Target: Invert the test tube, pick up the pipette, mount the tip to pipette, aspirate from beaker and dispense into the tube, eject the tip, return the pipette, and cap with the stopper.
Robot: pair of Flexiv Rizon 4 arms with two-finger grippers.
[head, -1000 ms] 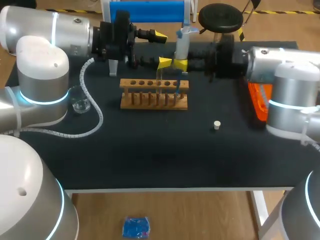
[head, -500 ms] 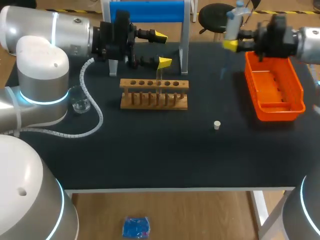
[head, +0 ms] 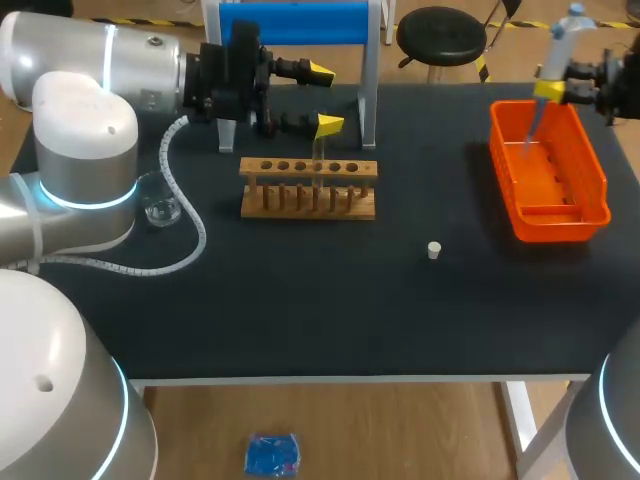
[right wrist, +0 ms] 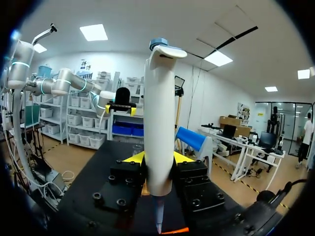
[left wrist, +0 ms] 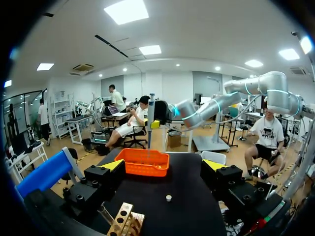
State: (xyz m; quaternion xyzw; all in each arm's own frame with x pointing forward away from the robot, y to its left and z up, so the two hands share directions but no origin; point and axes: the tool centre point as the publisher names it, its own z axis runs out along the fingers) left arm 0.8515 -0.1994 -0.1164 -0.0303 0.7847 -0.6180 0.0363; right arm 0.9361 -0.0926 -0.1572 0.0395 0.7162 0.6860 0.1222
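Black bench (head: pixel 300 300), orange bin (head: pixel 600 190) beneath the right hand (head: pixel 552 88). It pinches the pipette (right wrist: pixel 159 123) upright, tip (head: pixel 531 128) hanging over the bin. Recommend lowering the tip inside the walls before ejecting, pipette kept vertical.

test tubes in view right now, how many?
1. The test tube stands in the wooden rack, in a hole near its middle, just below the left gripper. Clear glass is hard to spot, so another could be missed.
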